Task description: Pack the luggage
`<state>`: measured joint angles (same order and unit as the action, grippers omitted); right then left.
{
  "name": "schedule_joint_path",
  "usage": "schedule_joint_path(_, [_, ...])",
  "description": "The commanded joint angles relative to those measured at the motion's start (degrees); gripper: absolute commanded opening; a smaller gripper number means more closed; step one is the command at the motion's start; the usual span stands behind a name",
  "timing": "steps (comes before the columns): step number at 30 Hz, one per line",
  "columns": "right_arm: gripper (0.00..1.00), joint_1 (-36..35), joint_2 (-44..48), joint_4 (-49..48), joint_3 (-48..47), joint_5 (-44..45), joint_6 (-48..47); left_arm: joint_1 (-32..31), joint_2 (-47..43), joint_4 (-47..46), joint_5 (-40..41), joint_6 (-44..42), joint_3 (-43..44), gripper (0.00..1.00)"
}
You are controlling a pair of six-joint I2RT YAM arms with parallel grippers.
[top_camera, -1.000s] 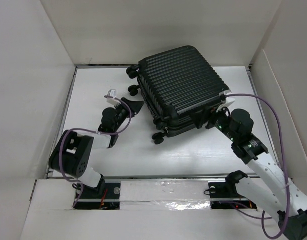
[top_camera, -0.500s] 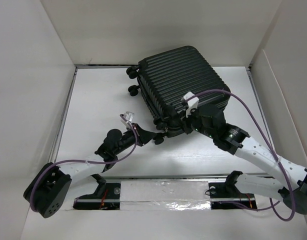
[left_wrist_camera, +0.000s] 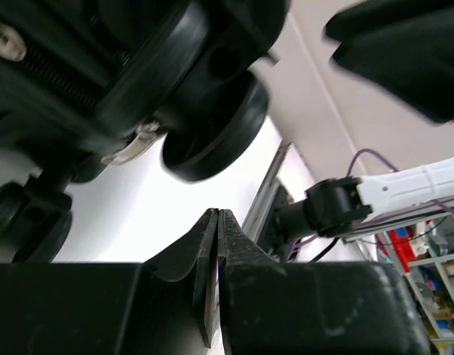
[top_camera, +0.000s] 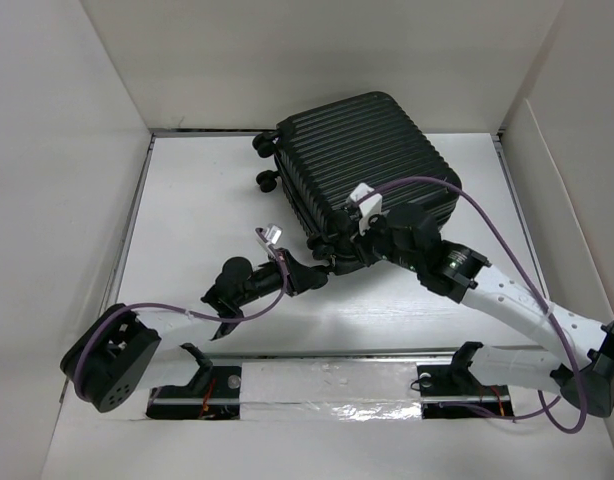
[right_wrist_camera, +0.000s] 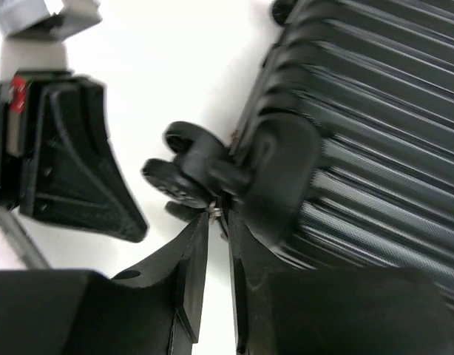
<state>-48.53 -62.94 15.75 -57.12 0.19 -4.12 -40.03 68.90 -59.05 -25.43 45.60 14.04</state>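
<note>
On the white table [top_camera: 207, 180], toward the back, the black luggage [top_camera: 362, 165] lies flat with its lid shut and its ribbed shell facing up. Its little wheels stick out at the sides. Both arms reach for the same near corner, where one wheel [right_wrist_camera: 179, 185] pokes out.

The left gripper [left_wrist_camera: 217, 222] has its two fingers pressed together with nothing between them. It sits just under that wheel. The right gripper [right_wrist_camera: 218, 218] has its fingers almost together, with only a thin slit showing. A tiny shiny bit sits right at the tips, by the wheel's leg. I cannot tell if the fingers pinch it or only touch it.

I think a few things could go wrong. The two grippers are very close, so a small move from either one could make them bump. The wheel is round and can turn, so a finger pushing on it may slip off. If the right gripper pulls hard on a small part, the whole case may slide on the smooth table and the lid may not open at all. The purple cable [top_camera: 467, 205] loops over the shell and could catch on the corner.
</note>
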Motion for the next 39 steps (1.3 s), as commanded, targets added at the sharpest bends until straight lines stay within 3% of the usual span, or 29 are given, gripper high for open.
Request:
schedule_joint_path(1, [0.23,-2.2,-1.4,2.2,-4.7,-3.7,-4.1,0.0,1.1,-9.8,-1.3,3.2,2.6,0.01])
schedule_joint_path(10, [0.24,-4.1,-5.8,10.6,-11.8,-7.2,-15.5,0.0,6.5,-15.0,-0.2,6.1,3.6,0.01])
schedule_joint_path(16, [0.45,-5.6,-9.5,14.9,-15.9,-3.4,-21.7,0.0,6.6,-13.5,2.6,4.3,3.9,0.01])
schedule_joint_path(23, [0.51,-6.8,-14.8,20.3,-20.7,-0.9,-24.4,0.0,5.5,-10.5,5.7,1.9,4.0,0.01])
schedule_joint_path(27, [0.62,-7.4,-18.9,21.3,-22.9,2.1,-24.4,0.0,5.3,-9.2,7.5,0.6,4.2,0.01])
schedule_joint_path(33, [0.62,-8.9,-23.1,22.7,-26.9,4.1,-26.0,1.1,5.7,-9.3,8.2,-0.1,4.1,0.00])
schedule_joint_path(39, [0.56,-8.9,-23.7,18.5,-26.7,3.9,-26.7,2.2,6.0,-9.7,7.9,-0.2,4.0,0.00])
